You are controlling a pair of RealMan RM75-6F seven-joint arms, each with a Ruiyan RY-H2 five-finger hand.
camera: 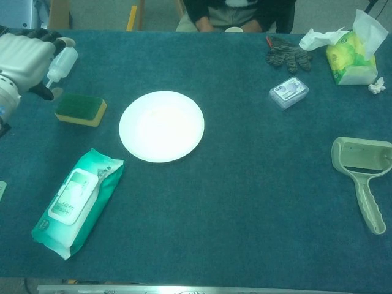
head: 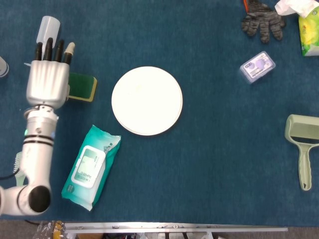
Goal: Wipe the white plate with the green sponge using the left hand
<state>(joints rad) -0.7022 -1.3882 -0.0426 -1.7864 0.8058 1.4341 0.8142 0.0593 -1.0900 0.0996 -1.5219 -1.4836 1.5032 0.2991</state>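
The left robot hand (head: 47, 79) hovers empty, fingers extended, just left of the sponge (camera: 80, 109), which lies flat on the table (head: 224, 149) left of the plate (head: 147, 101). A careless reach could knock the squeeze bottle (camera: 62, 61) beside the fingers.

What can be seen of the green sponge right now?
The green sponge is a rectangular block with a dark green scouring top over a yellow foam layer. It lies flat on the blue table cloth, left of the white plate and apart from it. In the chest view the left hand sits off it, holding nothing.
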